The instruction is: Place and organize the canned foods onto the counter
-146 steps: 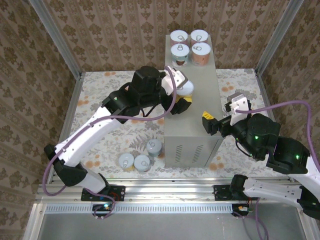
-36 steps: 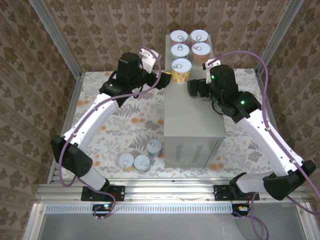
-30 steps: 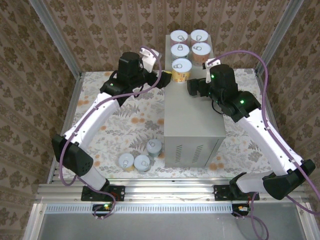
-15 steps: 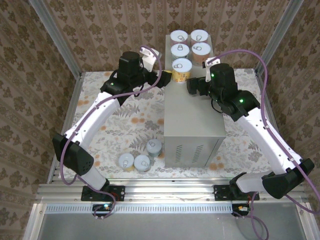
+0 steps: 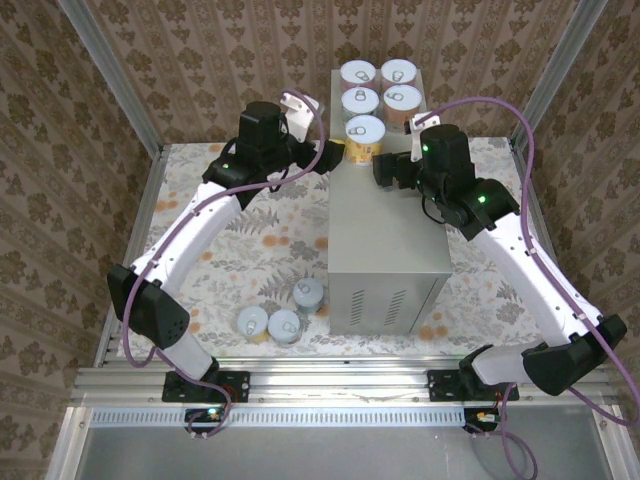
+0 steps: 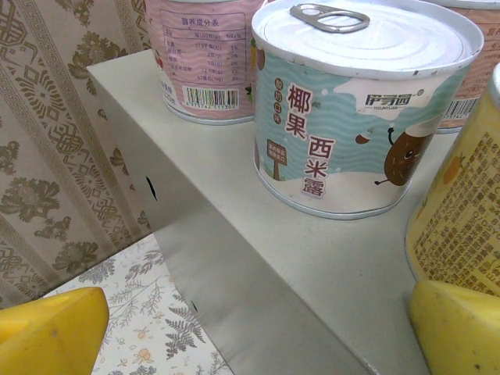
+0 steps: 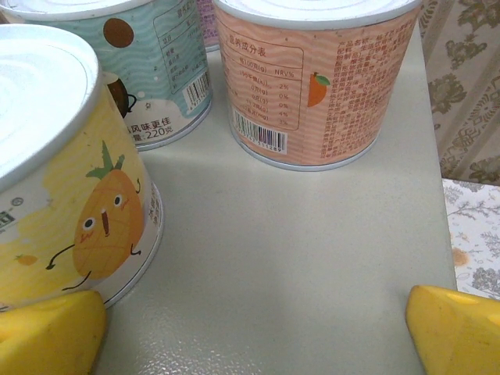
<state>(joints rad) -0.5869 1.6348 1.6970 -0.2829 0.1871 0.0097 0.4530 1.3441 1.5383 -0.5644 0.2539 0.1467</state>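
Observation:
On the grey counter [image 5: 386, 225] stand several canned foods: a block at its far end [image 5: 380, 86] and a yellow can [image 5: 364, 136] just in front. Three more cans [image 5: 283, 312] sit on the floral floor, left of the counter's front. My left gripper [image 5: 336, 156] hangs open at the counter's left edge beside the yellow can [image 6: 462, 211], facing a teal can [image 6: 367, 109] and a pink one [image 6: 205, 62]. My right gripper [image 5: 384, 171] is open just above the counter top, right of the yellow pineapple can [image 7: 62, 180], with an orange-pink can [image 7: 312, 78] ahead. Nothing is between either pair of fingers.
The counter top [image 7: 297, 258] is bare from the yellow can to its near end. Vent slots [image 5: 385, 303] mark its front face. Patterned walls and metal frame posts [image 5: 110, 75] close in the cell; the floral floor [image 5: 250, 240] lies left of the counter.
Both grippers moved toward the far end of the counter and stayed open. The yellow can has moved up to the block.

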